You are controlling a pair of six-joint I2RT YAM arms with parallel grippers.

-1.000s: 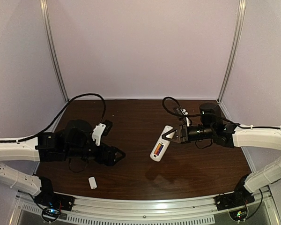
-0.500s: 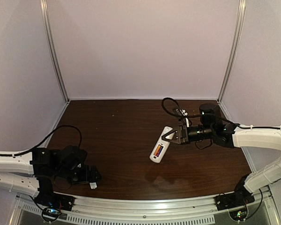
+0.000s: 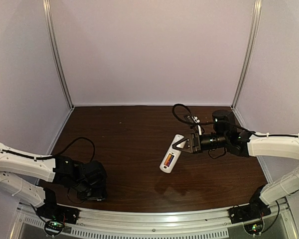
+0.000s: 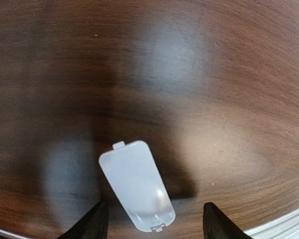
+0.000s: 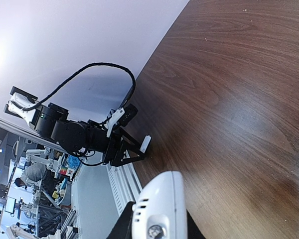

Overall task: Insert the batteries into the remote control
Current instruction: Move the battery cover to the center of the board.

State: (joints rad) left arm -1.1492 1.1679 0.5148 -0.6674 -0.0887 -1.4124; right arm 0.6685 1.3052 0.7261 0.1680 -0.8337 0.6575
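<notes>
My right gripper (image 3: 182, 144) is shut on the upper end of the white remote control (image 3: 169, 153) and holds it tilted above the table. The batteries (image 3: 168, 159), orange and purple-blue, sit in its open compartment. In the right wrist view the remote (image 5: 159, 209) fills the space between my fingers. My left gripper (image 3: 98, 195) is low at the front left. In the left wrist view it (image 4: 154, 226) is open, its fingers on either side of a small plain white cover piece (image 4: 137, 185) lying flat on the table. The top view hides that piece.
The dark wooden table (image 3: 139, 129) has a metal rail (image 3: 154, 219) along its near edge, close to my left gripper. White walls enclose the back and sides. The right wrist view shows my left gripper (image 5: 124, 149) with the cover piece (image 5: 145, 144) at its fingertips.
My left arm has swung from the table's middle back to the front left and come down over the white cover piece. My right arm and the remote have not moved.
</notes>
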